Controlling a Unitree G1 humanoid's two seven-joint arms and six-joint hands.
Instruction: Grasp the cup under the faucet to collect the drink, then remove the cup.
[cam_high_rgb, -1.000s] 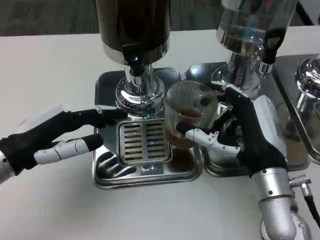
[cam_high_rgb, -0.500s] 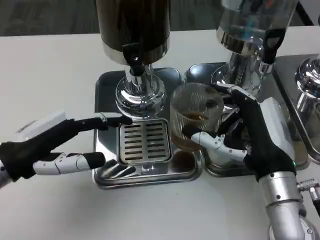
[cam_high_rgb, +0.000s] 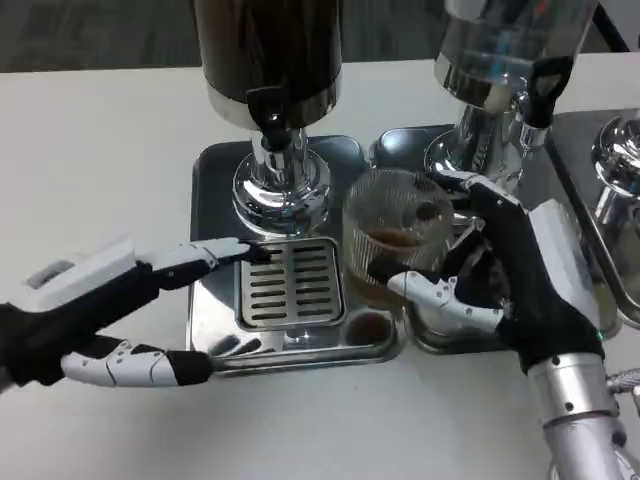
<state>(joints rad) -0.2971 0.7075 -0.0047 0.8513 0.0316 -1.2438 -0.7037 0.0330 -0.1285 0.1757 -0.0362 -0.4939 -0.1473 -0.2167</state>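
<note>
Cup (cam_high_rgb: 392, 245), part-filled, held in your right hand (cam_high_rgb: 500, 285) at centre frame; left hand (cam_high_rgb: 110, 320) spread empty; next, set it on the worktop (cam_high_rgb: 90, 150).

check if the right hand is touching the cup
Touching. In the head view the right hand wraps the ribbed cup: one of its fingers lies across the cup's lower front and another curls round its far rim, with no gap showing.
</note>
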